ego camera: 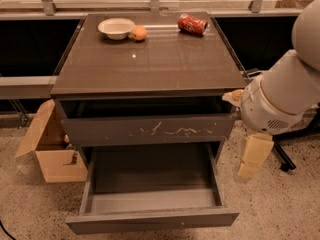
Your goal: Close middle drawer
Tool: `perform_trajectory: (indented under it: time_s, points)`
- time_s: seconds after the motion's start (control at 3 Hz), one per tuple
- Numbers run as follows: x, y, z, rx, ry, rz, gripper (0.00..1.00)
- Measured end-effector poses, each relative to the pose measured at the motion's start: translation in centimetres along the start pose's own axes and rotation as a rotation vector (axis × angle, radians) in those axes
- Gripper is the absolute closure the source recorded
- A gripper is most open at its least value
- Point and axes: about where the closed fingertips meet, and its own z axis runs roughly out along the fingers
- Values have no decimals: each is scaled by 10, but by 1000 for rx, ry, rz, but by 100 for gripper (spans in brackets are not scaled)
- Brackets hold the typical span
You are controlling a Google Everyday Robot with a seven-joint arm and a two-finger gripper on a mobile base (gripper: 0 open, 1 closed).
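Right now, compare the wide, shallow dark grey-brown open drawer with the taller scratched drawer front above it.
The middle drawer is pulled far out, its front plain; the scratched drawer front is nearly in, taller, marked white. Both dark grey-brown, handleless. The gripper hangs beside them, picture right.

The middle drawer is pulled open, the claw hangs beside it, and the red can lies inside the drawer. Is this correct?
No. The camera view shows the red can lying on the cabinet top, not inside the middle drawer. The drawer is pulled open, and the claw hangs beside it.
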Motion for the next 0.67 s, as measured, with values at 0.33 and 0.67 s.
perform_trajectory:
  time_s: [0.33,0.67]
  points:
    - [6,23,47,-61,-14,-35,0]
    - [15,59,109,-169,-50,-71,0]
